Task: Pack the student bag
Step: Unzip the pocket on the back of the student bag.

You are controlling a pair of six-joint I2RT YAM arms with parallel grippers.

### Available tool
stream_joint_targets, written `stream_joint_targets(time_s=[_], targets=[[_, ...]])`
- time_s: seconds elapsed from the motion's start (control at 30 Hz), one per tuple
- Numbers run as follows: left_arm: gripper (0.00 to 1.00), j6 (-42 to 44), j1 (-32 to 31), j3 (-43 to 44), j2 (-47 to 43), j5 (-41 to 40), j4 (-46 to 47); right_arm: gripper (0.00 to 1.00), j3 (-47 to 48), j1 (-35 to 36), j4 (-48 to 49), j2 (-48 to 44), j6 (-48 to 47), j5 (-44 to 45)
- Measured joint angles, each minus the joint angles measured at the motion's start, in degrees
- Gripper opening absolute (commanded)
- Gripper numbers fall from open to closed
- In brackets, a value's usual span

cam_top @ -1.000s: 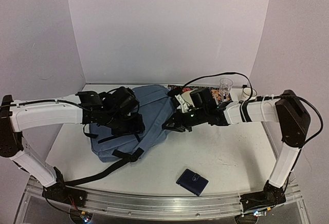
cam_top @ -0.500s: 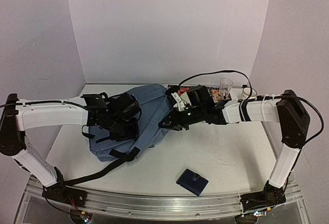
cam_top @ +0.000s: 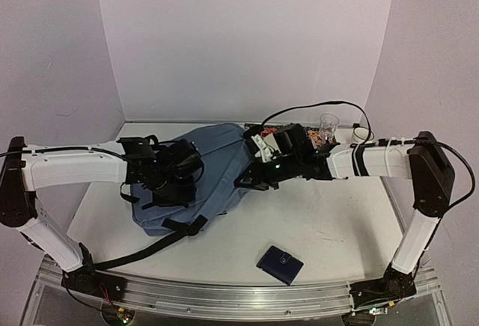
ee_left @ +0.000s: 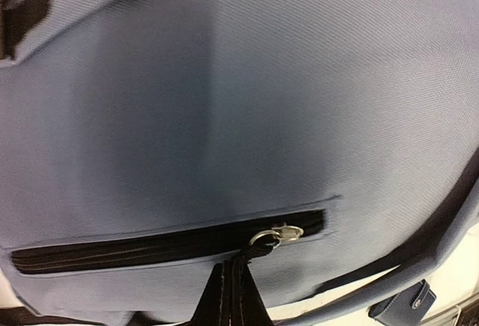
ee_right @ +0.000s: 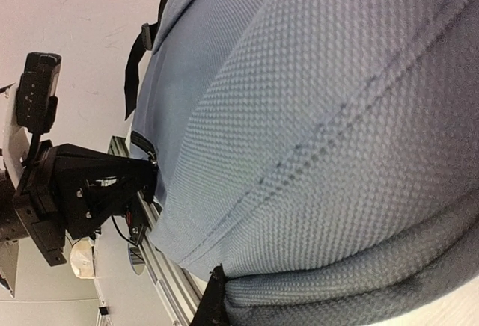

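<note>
The student bag [cam_top: 217,163], a soft slate-blue backpack with black straps, lies flat on the table's left half. Its front pocket zip [ee_left: 150,245] runs across the left wrist view, with a silver puller ring [ee_left: 275,235] at the right end. My left gripper [ee_left: 233,296] is shut on the black pull tab hanging from that ring; from above it [cam_top: 182,167] sits over the bag's middle. My right gripper [cam_top: 251,179] is shut on the bag's right edge, and blue fabric [ee_right: 322,117] fills its view above one dark finger [ee_right: 213,303].
A small dark navy wallet [cam_top: 280,263] lies near the front edge, and its corner shows beside the bag [ee_left: 404,305]. A clear glass [cam_top: 328,124], a colourful flat item [cam_top: 320,139] and a small white object [cam_top: 361,133] sit at the back right. A long black strap [cam_top: 142,251] trails toward the left base.
My left gripper has closed on the zip's pull tab after sliding a little left over the bag. The right gripper has kept its hold on the bag's edge, shifting slightly left.
</note>
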Motion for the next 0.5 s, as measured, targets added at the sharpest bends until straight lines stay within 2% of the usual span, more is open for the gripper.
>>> stream_joint_targets(time_s=[0.5], targets=[[0.0, -2.7, 2.3, -12.5, -13.1, 2.9, -7.1, 0.0, -2.0, -11.1, -9.3, -4.9, -4.5, 0.1]])
